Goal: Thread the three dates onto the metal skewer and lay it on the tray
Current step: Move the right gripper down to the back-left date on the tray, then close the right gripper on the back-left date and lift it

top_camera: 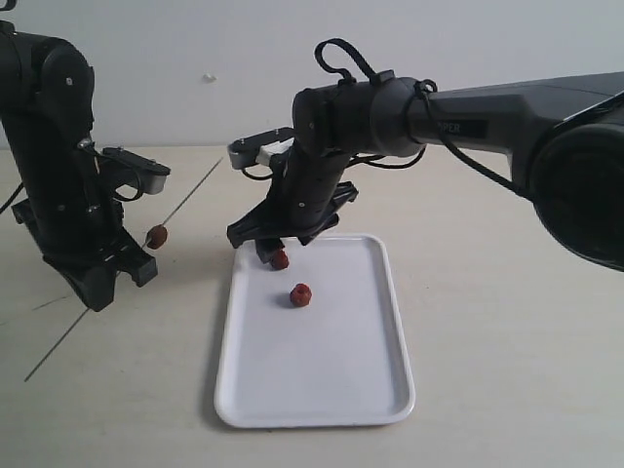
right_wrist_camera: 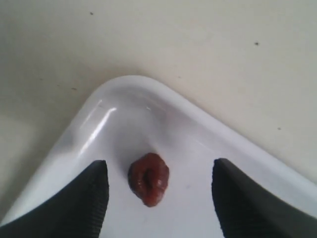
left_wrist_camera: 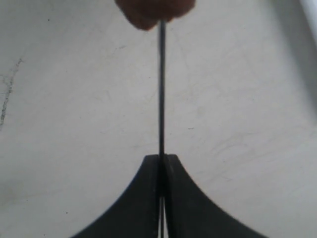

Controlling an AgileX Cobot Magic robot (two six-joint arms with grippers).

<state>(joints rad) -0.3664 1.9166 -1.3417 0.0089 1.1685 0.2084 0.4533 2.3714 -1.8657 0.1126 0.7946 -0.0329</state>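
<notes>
My left gripper (top_camera: 134, 255) (left_wrist_camera: 161, 159) is shut on the thin metal skewer (left_wrist_camera: 161, 89), which juts out over the table. One date (top_camera: 156, 235) (left_wrist_camera: 153, 12) is threaded near the skewer's middle. The white tray (top_camera: 322, 390) lies in the middle with two more dates on it. One date (top_camera: 280, 259) (right_wrist_camera: 148, 178) rests in the tray's far left corner. My right gripper (top_camera: 273, 249) (right_wrist_camera: 159, 166) hangs low over it, open, with a finger on each side and not touching. The other date (top_camera: 300, 294) lies a little nearer on the tray.
The tray's rounded corner rim (right_wrist_camera: 124, 91) is just beyond the right gripper. A dark seam (top_camera: 117, 273) runs slantwise across the pale table under the left arm. The right arm's thick body (top_camera: 575, 166) fills the upper right of the exterior view.
</notes>
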